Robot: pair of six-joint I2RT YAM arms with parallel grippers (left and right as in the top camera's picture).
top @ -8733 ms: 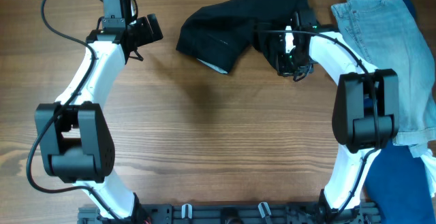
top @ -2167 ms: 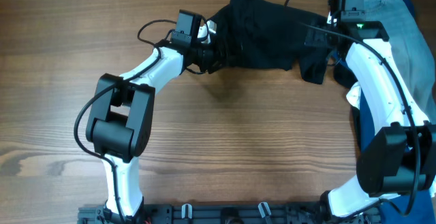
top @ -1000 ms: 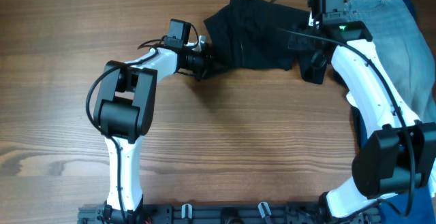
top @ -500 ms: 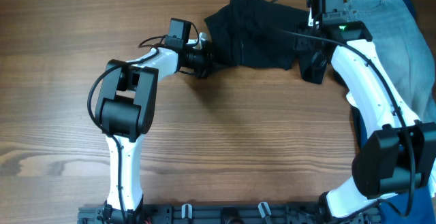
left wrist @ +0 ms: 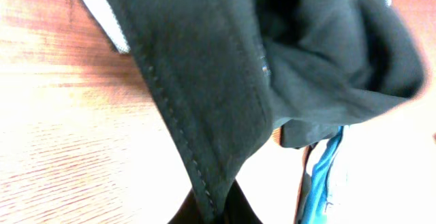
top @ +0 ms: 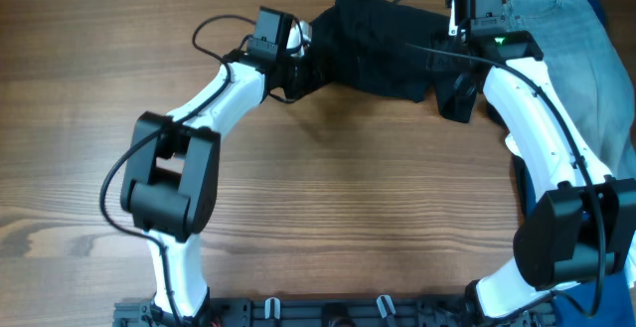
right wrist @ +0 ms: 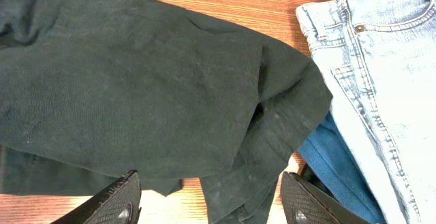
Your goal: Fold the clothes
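My left claw was clamped on a hem of the black garment, which lay bunched at the far edge of the desk beside the jeans. My right claw hung over its other end, jaws wide apart.

Left gripper tips buried in black garment, seemingly pinching hem. Jeans cut off at overhead view's right edge. Dark blue fabric mostly hidden under jeans.

Left arm reaches toward upper centre, its gripper pinched tight; right arm stretches up-frame, gripper spread wide.
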